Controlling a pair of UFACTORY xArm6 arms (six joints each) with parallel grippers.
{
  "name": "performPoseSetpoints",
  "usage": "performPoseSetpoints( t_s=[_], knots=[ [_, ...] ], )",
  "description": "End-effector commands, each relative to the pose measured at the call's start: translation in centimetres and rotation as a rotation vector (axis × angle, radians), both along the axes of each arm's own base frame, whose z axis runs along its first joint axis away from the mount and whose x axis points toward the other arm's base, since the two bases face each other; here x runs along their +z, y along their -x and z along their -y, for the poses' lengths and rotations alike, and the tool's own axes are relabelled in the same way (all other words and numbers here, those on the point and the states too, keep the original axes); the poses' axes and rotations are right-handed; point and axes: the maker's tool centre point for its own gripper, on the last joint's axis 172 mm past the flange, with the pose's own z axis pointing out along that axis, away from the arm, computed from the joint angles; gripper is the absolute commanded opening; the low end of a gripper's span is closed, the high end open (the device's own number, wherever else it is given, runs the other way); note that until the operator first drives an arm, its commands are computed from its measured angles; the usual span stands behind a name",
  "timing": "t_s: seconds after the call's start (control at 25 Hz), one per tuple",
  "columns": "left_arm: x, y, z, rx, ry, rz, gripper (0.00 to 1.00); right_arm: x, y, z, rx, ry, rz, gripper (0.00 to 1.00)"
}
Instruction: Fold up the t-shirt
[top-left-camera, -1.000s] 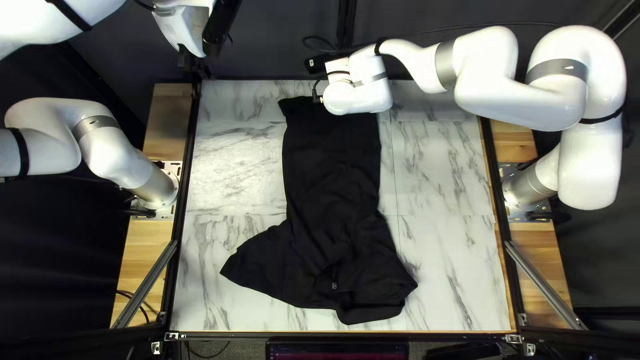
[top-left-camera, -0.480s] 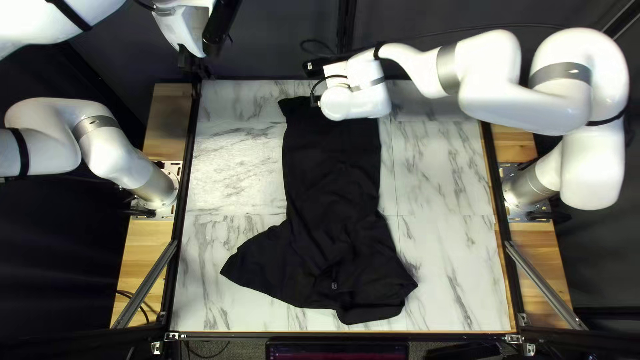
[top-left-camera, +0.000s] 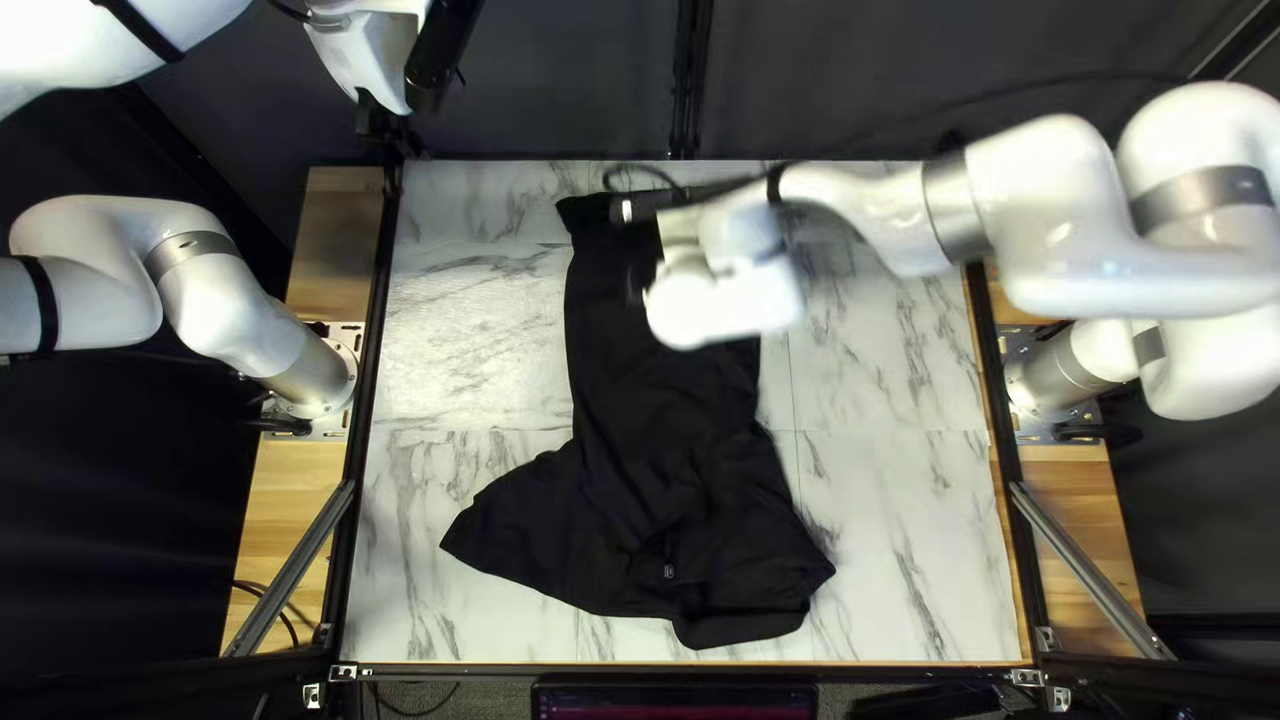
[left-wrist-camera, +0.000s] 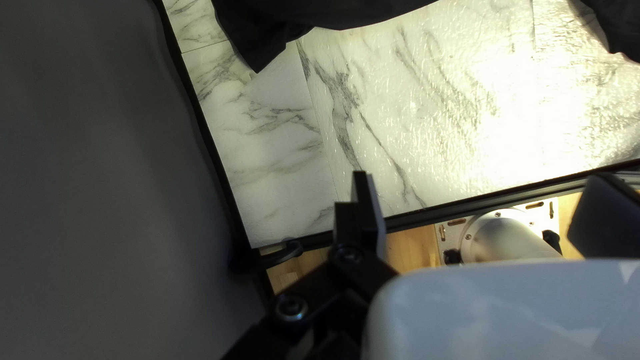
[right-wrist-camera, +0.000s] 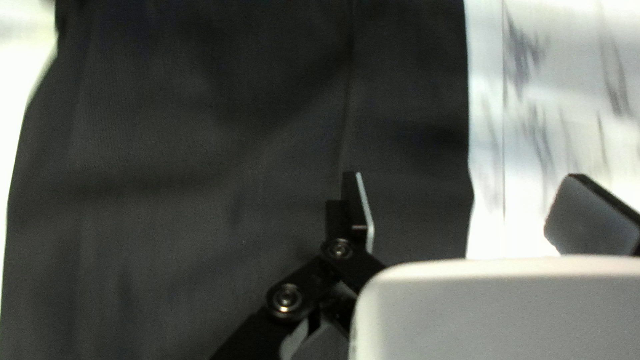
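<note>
T-shirt (top-left-camera: 667, 414), black and rumpled, lay lengthwise on the marbled surface (top-left-camera: 907, 534), its wider end toward the near edge. A small pale mark (top-left-camera: 668, 571) on it was too tiny to read. The right arm (top-left-camera: 1054, 187), blurred, partly hid its far end; the right gripper (top-left-camera: 720, 304), jaws apart, had shifted nearward over the unmoved shirt. The left gripper (top-left-camera: 383, 127) hung near the far left corner, jaws also apart.

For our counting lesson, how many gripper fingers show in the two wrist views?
4. Left gripper: one finger seen over the table, the other beside the arm's base. Right gripper: one seen over the black shirt, the other over the table. None seems fully hidden.
</note>
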Motion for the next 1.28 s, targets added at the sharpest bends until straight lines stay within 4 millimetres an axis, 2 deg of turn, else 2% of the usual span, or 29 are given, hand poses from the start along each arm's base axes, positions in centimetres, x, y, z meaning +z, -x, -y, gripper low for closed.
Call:
performPoseSetpoints(
  t_s=[0.04,0.44,0.48,0.56,0.68,0.76,0.84,0.88,1.28],
  knots=[
    [0.0,0.0,0.0,0.0,0.0,0.0,1.0,1.3,0.3,-3.2,-0.001,-0.097,0.052,1.0],
    [0.0,0.0,0.0,0.0,0.0,0.0,1.0,1.3,0.3,-3.2,-0.001,-0.097,0.052,1.0],
    [0.0,0.0,0.0,0.0,0.0,0.0,1.0,1.1,-0.5,-1.5,0.052,-0.108,0.065,1.0],
    [0.0,0.0,0.0,0.0,0.0,0.0,1.0,1.5,-1.5,-0.2,0.144,-0.118,0.073,1.0],
    [0.0,0.0,0.0,0.0,0.0,0.0,1.0,2.4,-1.7,1.0,0.316,-0.135,0.057,1.0],
    [0.0,0.0,0.0,0.0,0.0,0.0,1.0,3.1,-1.5,0.3,0.468,-0.15,0.044,1.0],
    [0.0,0.0,0.0,0.0,0.0,0.0,1.0,3.1,-1.3,-1.2,0.606,-0.163,0.029,1.0],
    [0.0,0.0,0.0,0.0,0.0,0.0,1.0,2.6,-1.2,-2.6,0.7,-0.173,0.012,1.0],
    [0.0,0.0,0.0,0.0,0.0,0.0,1.0,2.5,-1.2,-2.8,0.718,-0.175,0.009,1.0]
  ],
)
